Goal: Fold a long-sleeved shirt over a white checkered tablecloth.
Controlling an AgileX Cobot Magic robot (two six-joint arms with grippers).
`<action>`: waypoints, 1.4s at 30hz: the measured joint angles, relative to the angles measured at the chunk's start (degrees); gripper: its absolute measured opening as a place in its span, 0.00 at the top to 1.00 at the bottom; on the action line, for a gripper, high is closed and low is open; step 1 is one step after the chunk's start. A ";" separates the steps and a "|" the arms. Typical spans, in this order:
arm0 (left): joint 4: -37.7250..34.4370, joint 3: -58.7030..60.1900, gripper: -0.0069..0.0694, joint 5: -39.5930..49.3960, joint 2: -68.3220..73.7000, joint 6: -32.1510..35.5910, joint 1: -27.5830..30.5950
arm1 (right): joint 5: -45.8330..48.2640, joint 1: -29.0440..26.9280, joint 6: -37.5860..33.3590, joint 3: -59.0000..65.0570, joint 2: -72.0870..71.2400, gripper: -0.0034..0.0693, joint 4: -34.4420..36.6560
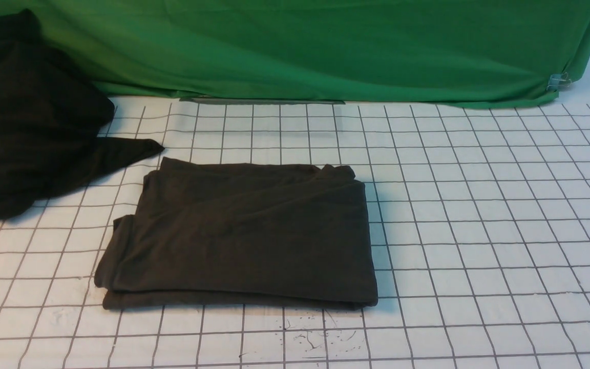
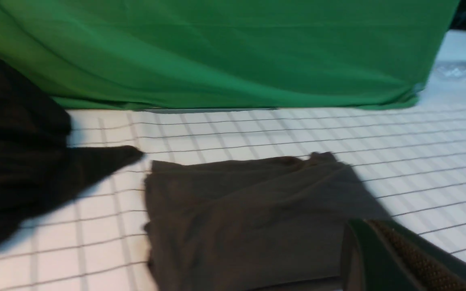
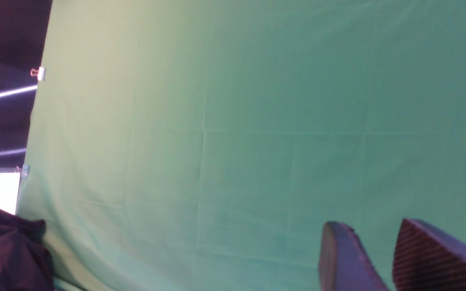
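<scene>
The long-sleeved shirt [image 1: 238, 236] lies folded into a dark brown rectangle on the white checkered tablecloth [image 1: 479, 230], slightly left of the middle. No print shows on its upper face. Only the tip of one arm appears in the front view, at the left edge. In the left wrist view my left gripper [image 2: 362, 222] is shut with nothing in it, hovering by the near right part of the shirt [image 2: 249, 222], with the tablecloth [image 2: 419, 161] beyond. My right gripper [image 3: 368, 224] is open and empty, raised and facing the green backdrop [image 3: 237, 121].
Another black garment [image 1: 23, 118] lies heaped at the far left, one corner reaching toward the folded shirt. The green backdrop [image 1: 325, 46] hangs along the far edge, held by a clip [image 1: 559, 80]. Black ink specks [image 1: 310, 338] mark the cloth in front of the shirt.
</scene>
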 joint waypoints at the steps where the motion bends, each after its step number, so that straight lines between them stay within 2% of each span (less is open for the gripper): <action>1: 1.74 0.00 0.91 -0.12 0.00 0.36 0.00 | 0.27 0.00 0.00 0.00 0.00 0.68 0.00; 6: 6.59 2.29 0.91 -5.07 -0.11 0.56 0.00 | 0.43 0.00 0.00 0.00 0.00 0.68 0.00; 8: 10.56 7.12 0.91 -13.99 -1.25 -2.41 0.00 | 0.43 0.00 0.00 0.00 0.00 0.67 0.00; 10: 13.78 11.91 0.91 -19.31 -2.96 -5.10 0.00 | 0.43 0.00 0.00 0.00 0.00 0.66 0.00; 16: 17.04 26.72 0.91 -25.66 -7.46 -5.23 0.00 | 0.43 0.00 0.05 0.00 0.00 0.64 0.00; 21: 17.40 30.60 0.91 -24.69 -8.85 -4.52 0.28 | 0.43 0.00 0.17 0.00 0.00 0.63 0.00; 28: 16.90 30.82 0.91 -22.58 -9.28 -4.51 7.37 | 0.49 0.00 0.51 0.00 0.00 0.62 0.00; 42: 16.46 30.82 0.91 -22.58 -9.28 -4.53 6.84 | 0.54 0.00 0.68 0.00 0.00 0.62 0.00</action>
